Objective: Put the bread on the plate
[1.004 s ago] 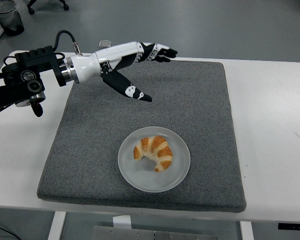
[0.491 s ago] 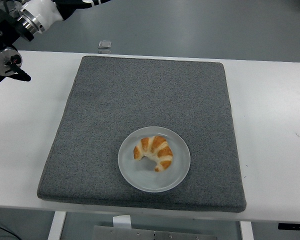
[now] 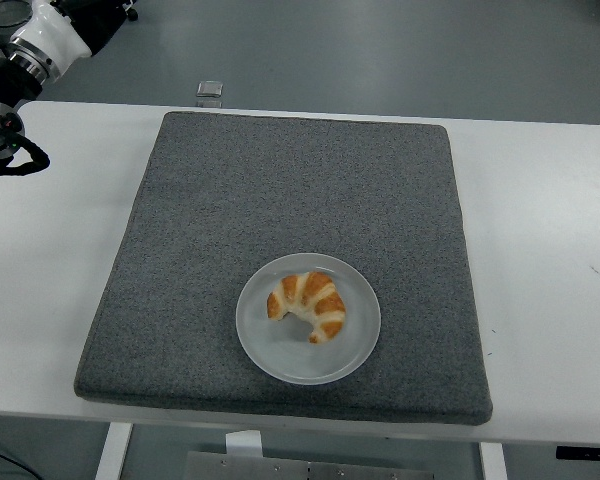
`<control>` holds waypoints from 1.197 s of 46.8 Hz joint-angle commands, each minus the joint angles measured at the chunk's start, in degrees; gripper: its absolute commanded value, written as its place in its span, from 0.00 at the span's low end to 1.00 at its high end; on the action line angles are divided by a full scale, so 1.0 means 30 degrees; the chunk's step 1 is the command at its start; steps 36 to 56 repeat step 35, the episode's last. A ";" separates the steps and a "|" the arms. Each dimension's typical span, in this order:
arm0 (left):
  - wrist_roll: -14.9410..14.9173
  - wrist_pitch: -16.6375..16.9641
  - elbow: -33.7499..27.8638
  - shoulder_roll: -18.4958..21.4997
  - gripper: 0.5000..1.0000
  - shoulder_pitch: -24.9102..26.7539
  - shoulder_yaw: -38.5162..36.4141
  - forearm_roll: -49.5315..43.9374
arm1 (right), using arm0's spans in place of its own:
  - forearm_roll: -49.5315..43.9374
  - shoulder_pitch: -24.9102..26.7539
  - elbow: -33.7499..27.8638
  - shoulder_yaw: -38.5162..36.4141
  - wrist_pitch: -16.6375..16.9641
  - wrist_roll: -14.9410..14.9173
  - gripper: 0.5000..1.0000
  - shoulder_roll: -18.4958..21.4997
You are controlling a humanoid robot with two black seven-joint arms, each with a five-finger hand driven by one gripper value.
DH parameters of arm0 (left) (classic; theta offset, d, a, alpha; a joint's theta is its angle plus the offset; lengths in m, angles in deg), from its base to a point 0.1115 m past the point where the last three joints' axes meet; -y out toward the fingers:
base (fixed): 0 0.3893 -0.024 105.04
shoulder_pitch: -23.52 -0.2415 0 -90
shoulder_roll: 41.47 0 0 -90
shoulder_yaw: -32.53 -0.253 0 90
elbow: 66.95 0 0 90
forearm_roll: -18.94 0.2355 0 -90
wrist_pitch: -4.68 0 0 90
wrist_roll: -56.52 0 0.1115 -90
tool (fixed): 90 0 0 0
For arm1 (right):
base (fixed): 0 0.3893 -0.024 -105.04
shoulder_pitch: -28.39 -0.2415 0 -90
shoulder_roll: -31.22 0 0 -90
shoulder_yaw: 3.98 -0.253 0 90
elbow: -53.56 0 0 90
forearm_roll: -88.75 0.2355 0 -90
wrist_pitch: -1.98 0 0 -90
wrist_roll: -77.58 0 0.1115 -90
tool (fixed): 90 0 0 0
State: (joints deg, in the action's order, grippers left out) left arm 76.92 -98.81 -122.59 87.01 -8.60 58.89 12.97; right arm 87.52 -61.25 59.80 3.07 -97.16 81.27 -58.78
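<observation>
A golden-brown croissant [image 3: 308,305] lies on a round translucent white plate [image 3: 355,350], slightly left of the plate's middle. The plate rests on the front-centre part of a grey foam mat [image 3: 300,190]. Only the left arm's black forearm and white wrist cuff [image 3: 48,40] show, at the top-left corner, far from the plate. Its hand is cut off by the picture's top edge. The right arm does not appear.
The grey mat covers most of the white table [image 3: 550,250]. A small clear box [image 3: 210,92] stands just beyond the mat's far-left corner. Grey floor and a dark chair base [image 3: 105,10] show beyond the table.
The left arm has pulled back from above the mat's far-left part, up and out to the top-left corner, and its hand has left the picture. The croissant and plate have not moved.
</observation>
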 commanded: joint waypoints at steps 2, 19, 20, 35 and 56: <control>-0.0151 -0.0013 0.0030 -0.0229 0.98 -0.0456 0.0003 -0.0178 | 0.0000 -0.0001 -0.0001 0.0022 -0.0028 0.0000 0.88 0.0000; -0.0151 -0.0248 0.0118 -0.0405 0.98 -0.1335 0.0120 -0.0237 | 0.0000 -0.0001 -0.0030 -0.0007 -0.0029 0.0000 0.88 0.0000; -0.0151 -0.0248 0.0147 -0.0405 0.98 -0.1393 0.0120 -0.0237 | 0.0000 -0.0001 -0.0001 -0.0007 -0.0029 0.0000 0.88 0.0000; -0.0121 -0.0248 0.0411 -0.0435 0.98 -0.1481 0.0120 -0.0208 | -0.0059 -0.0001 -0.0001 0.0023 -0.0087 0.0000 0.88 0.0000; -0.0121 -0.0248 0.0411 -0.0435 0.98 -0.1481 0.0120 -0.0208 | -0.0059 -0.0001 -0.0001 0.0023 -0.0087 0.0000 0.88 0.0000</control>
